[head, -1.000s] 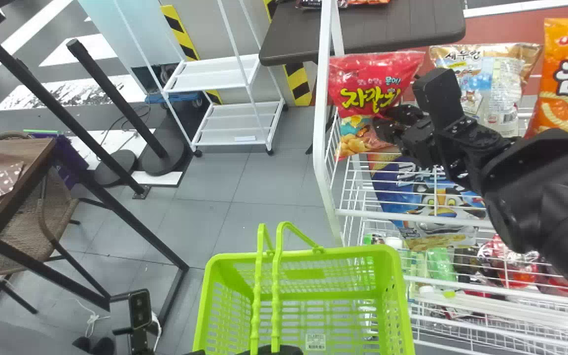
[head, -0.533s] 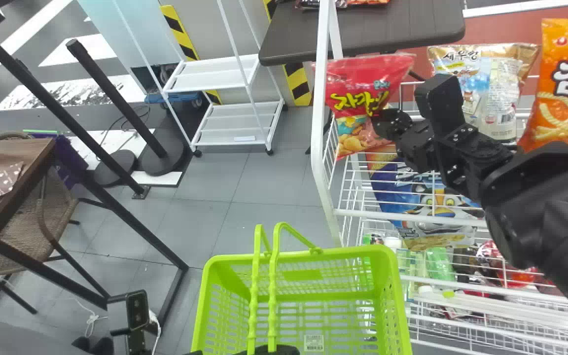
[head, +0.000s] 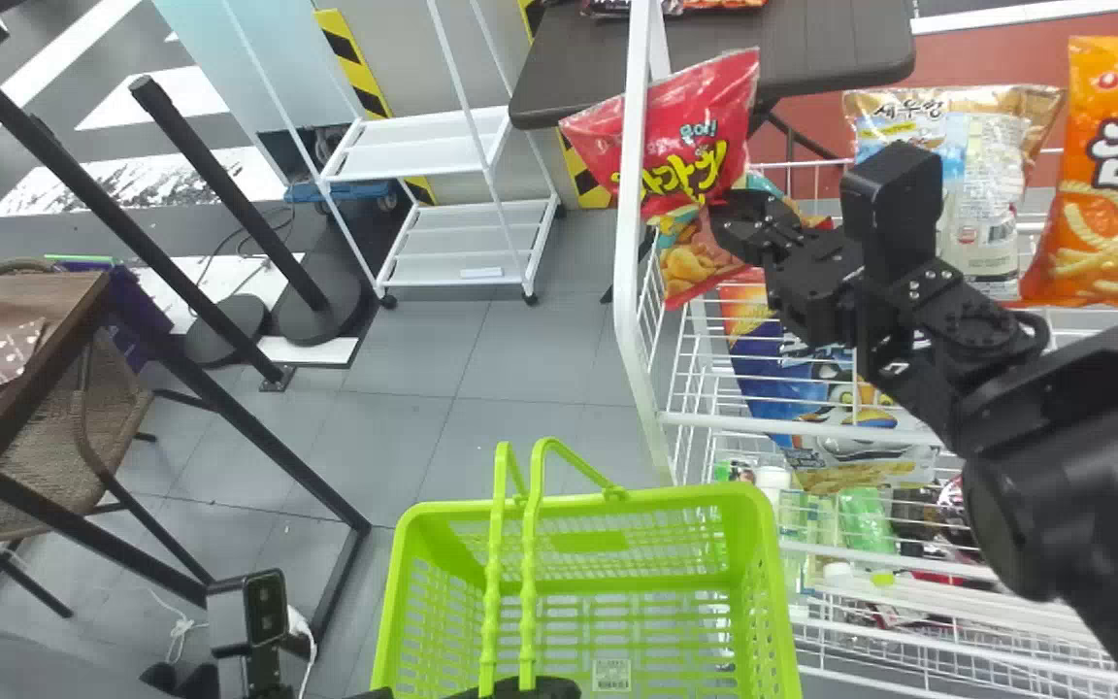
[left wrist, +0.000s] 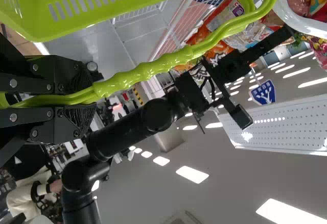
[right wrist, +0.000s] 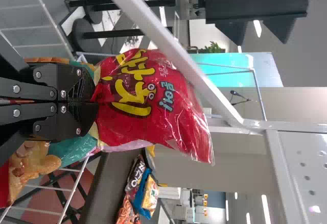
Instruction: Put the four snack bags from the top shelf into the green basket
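Red glossy snack bag (right wrist: 153,106): pinched in my right gripper (right wrist: 95,101), white wire shelf's (head: 792,427) left edge; presumably for lifting clear. Green plastic basket (head: 675,498): handles (left wrist: 168,60) clamped in my left gripper (left wrist: 88,97), likely for steadiness.

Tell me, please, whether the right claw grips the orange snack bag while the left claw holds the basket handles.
Not the orange one: in the right wrist view, the right claw grips the red snack bag, while the left claw does hold the basket handles.
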Tool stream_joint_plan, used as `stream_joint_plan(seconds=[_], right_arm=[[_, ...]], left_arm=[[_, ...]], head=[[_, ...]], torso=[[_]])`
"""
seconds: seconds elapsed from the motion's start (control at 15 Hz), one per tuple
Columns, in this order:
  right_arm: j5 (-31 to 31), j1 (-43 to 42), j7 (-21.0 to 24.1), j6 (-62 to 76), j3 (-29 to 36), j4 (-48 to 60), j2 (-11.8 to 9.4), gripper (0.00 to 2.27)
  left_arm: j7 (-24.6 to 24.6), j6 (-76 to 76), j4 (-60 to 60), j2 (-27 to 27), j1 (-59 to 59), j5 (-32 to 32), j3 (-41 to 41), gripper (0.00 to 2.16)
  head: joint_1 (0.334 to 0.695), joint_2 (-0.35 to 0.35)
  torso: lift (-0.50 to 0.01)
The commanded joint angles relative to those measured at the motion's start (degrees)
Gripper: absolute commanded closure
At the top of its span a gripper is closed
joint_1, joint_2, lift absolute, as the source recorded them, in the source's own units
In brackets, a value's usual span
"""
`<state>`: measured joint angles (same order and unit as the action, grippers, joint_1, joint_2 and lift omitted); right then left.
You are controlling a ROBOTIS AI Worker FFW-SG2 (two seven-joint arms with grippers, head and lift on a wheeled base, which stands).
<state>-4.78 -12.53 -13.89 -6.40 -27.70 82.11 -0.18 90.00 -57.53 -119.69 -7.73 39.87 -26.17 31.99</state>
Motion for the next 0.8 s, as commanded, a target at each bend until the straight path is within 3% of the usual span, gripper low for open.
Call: stream_joint_plan(seconds=[0.0,0.53,0.73], right_arm=[[2.3,4.6,0.0,-2.4,1.6,6.2,0.2,2.25],[10.8,31.8,1.2,-8.9,8.4,36.8,0.2,2.25],[10.4,40.7,1.1,-14.1,8.5,45.9,-3.5,2.25]], left_arm=[[0.6,0.1,0.2,-0.3,-0.2,-0.1,0.0,2.15],[0.6,-0.1,0.2,-0.3,-1.0,-0.1,0.6,2.15],[0.6,-0.1,0.2,0.0,-1.3,0.1,0.5,2.15]], head=[[0.695,0.35],[0.695,0.35],[0.695,0.35]], torso=[[0.0],[0.0],[0.0]])
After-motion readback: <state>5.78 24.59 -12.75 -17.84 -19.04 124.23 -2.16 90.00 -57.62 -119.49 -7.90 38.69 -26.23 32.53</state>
